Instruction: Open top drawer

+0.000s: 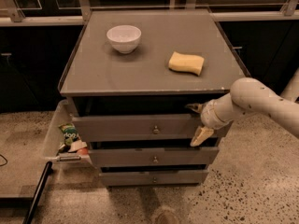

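Camera view: top drawer (135, 127) sits directly under the tabletop (149, 73). Pincer (197, 122) is at 3 o'clock of its knob (155, 130), fingers (201, 136) spread apart, one at the front's top edge and one at its lower edge.

Risk: an off-centre pull may skew and jam the drawer, or the fingers may slip off.

Count: three drawers, three knobs, one bowl (124, 38), one sponge (186, 63).

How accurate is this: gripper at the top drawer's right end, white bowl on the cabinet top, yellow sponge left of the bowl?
One error: the camera view shows the yellow sponge right of the white bowl, not left. The gripper is at the right end of the top drawer, and the bowl is on the cabinet top.
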Controlling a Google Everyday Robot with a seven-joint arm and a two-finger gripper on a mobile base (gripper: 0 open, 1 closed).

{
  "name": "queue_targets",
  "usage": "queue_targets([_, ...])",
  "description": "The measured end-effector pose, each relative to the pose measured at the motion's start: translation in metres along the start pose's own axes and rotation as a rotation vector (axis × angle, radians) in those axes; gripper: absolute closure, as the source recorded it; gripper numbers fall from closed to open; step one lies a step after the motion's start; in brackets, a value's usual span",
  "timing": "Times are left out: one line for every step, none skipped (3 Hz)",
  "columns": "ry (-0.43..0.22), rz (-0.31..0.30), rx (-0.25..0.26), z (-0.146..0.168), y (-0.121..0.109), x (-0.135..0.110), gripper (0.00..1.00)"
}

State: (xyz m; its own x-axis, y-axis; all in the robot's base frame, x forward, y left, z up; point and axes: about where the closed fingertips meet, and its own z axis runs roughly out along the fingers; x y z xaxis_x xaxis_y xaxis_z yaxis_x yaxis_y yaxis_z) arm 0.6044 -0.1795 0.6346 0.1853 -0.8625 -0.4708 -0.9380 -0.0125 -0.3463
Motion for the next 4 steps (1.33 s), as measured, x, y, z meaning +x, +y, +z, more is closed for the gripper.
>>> queue_targets([0.0, 0.0, 0.0, 0.0, 0.0, 0.0, 0.42])
queue_targets([-0.014, -0.012, -0.02, -0.002, 0.003, -0.002, 0.66])
queue_targets([-0.027, -0.017, -0.037, -0.008, 0.012, -0.004, 0.89])
queue_targets([-0.028, -0.017, -0.037, -0.008, 0.012, -0.004, 0.86])
